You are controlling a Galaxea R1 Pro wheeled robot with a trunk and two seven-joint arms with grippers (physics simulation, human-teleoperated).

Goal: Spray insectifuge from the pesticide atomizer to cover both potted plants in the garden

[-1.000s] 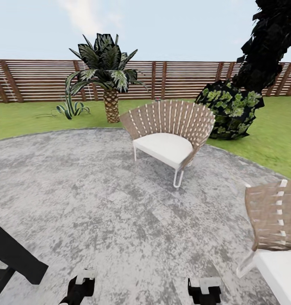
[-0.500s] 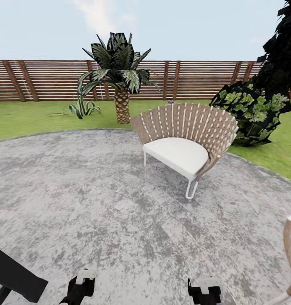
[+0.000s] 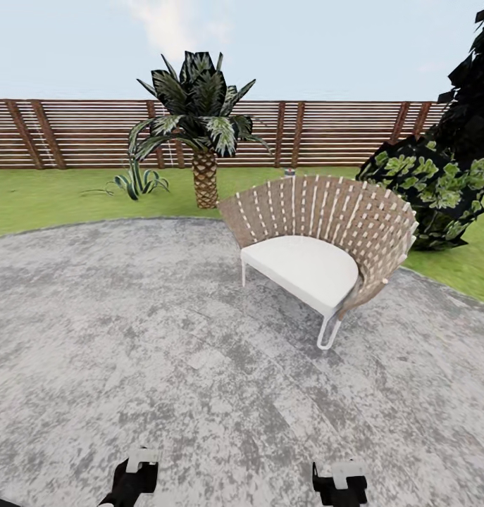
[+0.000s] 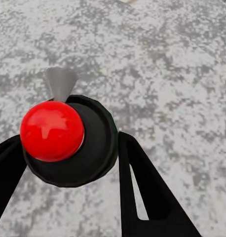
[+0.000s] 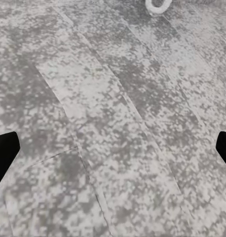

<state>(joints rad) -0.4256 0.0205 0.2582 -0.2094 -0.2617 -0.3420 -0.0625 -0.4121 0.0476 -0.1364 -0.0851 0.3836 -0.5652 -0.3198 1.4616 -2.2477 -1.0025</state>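
In the left wrist view, a round dark pesticide atomizer [image 4: 95,143], seen end-on with a glossy red ball and a pale grey pointed piece, sits between my black fingers [image 4: 142,192]. My left gripper [image 3: 132,480] is shut on it low over the grey stone patio [image 3: 129,338]. My right gripper [image 3: 339,482] hangs open beside it with only paving between its tips. A low rosette of pointed green-and-white leaves [image 3: 136,183] stands far off on the lawn left of the palm; no pot shows.
A woven fan-backed chair [image 3: 319,239] with a white cushion stands ahead to the right. Behind it are a small bollard lamp [image 3: 289,171], a scaly-trunked palm [image 3: 203,141], a leafy bush [image 3: 432,186] and the slatted fence [image 3: 72,134].
The whole view has shifted: the chair now sits nearer and further right, and the second chair has left the picture and the black object at the left nearly so. Both grippers keep their places.
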